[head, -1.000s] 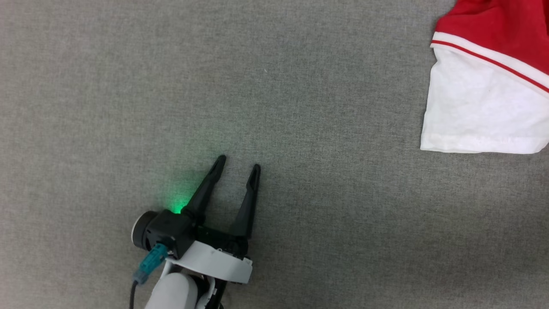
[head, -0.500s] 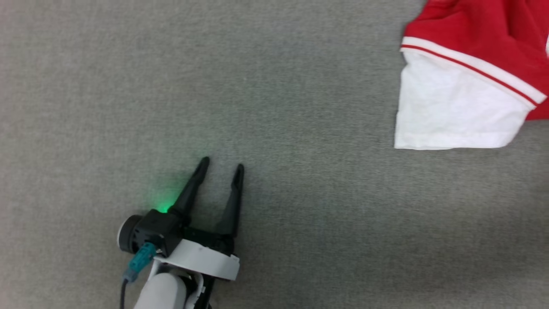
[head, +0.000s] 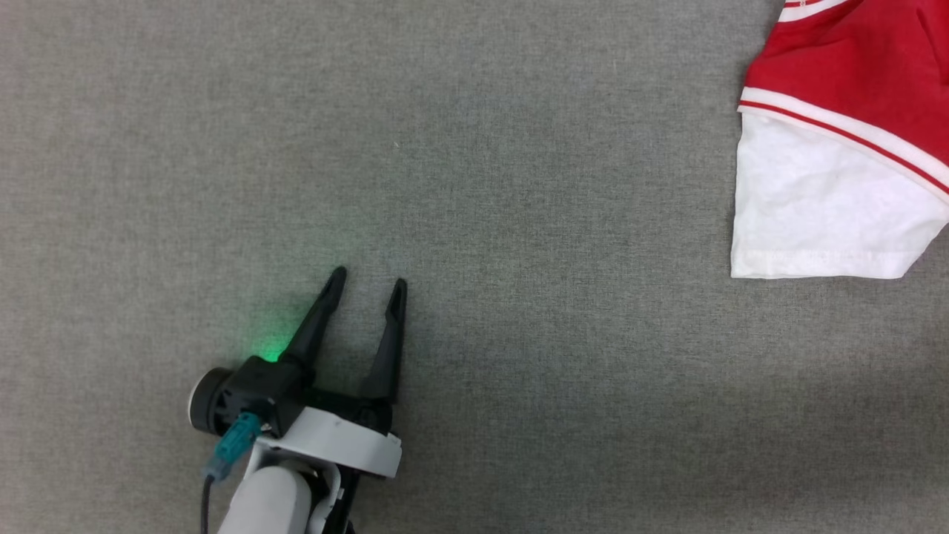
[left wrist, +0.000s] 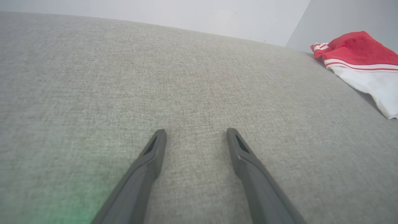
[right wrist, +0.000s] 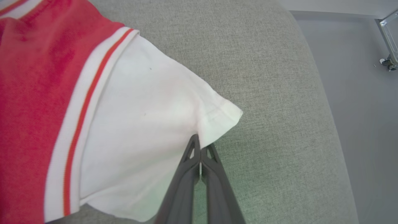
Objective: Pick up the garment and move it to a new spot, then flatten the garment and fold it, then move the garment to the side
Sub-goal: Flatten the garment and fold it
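Garment (head: pixel 838 200) lay at the right side of the grey fabric surface (head: pixel 519 185), its red body rumpled and one white sleeve spread flat. The right gripper (right wrist: pixel 200 146) was pinched shut on the other white sleeve's hem near its corner, with a sliver of white cloth caught between the fingers. I judged this a hold meant for lifting it to a new spot. The left gripper (head: pixel 368 277) rested well apart on bare fabric, fingers spread and empty, presumably kept free for a second hold.

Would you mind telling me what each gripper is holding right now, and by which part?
The right gripper is shut on the garment, pinching the hem of one white sleeve near the corner. The left gripper is open and holds nothing.
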You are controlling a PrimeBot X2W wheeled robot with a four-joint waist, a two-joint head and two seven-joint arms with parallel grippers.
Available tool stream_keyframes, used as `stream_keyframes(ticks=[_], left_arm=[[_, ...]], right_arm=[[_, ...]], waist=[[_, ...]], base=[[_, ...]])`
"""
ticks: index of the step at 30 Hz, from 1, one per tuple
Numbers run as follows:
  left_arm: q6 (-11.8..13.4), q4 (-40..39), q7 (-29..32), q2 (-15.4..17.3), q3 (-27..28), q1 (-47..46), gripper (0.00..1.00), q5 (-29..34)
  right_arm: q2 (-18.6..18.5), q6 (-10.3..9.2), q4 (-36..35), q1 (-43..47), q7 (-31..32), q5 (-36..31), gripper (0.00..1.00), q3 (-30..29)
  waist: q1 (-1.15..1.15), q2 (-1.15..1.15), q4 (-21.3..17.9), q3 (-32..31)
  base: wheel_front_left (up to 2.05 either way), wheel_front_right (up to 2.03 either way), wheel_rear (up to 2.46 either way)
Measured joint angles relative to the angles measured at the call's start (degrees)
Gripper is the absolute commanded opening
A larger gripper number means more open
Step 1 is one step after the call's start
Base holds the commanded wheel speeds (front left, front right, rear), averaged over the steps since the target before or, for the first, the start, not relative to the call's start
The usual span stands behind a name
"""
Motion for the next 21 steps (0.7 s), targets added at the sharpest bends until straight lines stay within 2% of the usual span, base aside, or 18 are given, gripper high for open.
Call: stream_keyframes(ticks=[1, 2, 4, 5, 10, 14, 17, 21], left_arm=[[0.0, 0.1, 0.0, 0.1, -0.1, -0.2, 1.0, 0.0], [0.0, 0.3, 0.0, 0.2, -0.4, -0.3, 1.0, 0.0], [0.0, 0.6, 0.1, 0.6, -0.9, -0.8, 1.0, 0.1], [0.0, 0.9, 0.4, 0.9, -1.3, -1.3, 1.0, -0.1], [-0.1, 1.3, 0.9, 2.1, -2.2, -2.0, 1.0, -1.6], [-0.2, 1.3, 0.9, 4.6, -4.2, -2.9, 1.0, -3.6], [-0.2, 0.9, 1.6, 7.5, -6.6, -4.9, 1.0, -5.4], [-0.2, -1.1, 7.1, 11.4, -10.1, -9.7, 1.0, -9.2]], right_arm=[[0.4, 0.0, 0.6, 0.0, -0.3, -0.1, 0.0, -0.4], [0.9, 0.0, 1.3, 0.0, -1.1, -0.3, 0.11, -0.9], [1.7, 0.0, 2.7, -0.2, -3.3, -1.3, 0.73, -1.8], [2.4, 0.0, 4.0, -0.2, -5.2, -2.1, 1.0, -2.5], [3.7, 0.0, 5.2, 0.1, -9.3, -3.9, 1.0, -2.8], [4.7, -0.01, 3.7, 2.7, -13.8, -4.5, 1.0, -2.1], [6.3, -0.01, -0.3, 5.5, -17.5, -4.1, 1.0, -0.4], [10.3, -0.01, -9.3, 12.1, -23.0, -1.5, 1.0, 3.3]], waist=[[0.0, 0.0, 0.0, 0.0], [0.0, 0.0, 0.1, -0.1], [0.0, 0.0, 0.2, -0.4], [0.0, 0.0, 0.3, -0.9], [0.0, 0.0, 0.3, -2.7], [0.0, 0.0, -0.1, -5.2], [0.0, 0.0, -0.6, -7.4], [0.0, 0.0, -1.6, -10.4]], base=[[0.0, 0.0, 0.0], [0.0, 0.0, 0.0], [0.0, 0.0, 0.0], [0.0, 0.0, 0.0], [0.0, 0.0, 0.0], [0.0, 0.0, 0.0], [0.0, 0.0, 0.0], [0.0, 0.0, 0.0]])
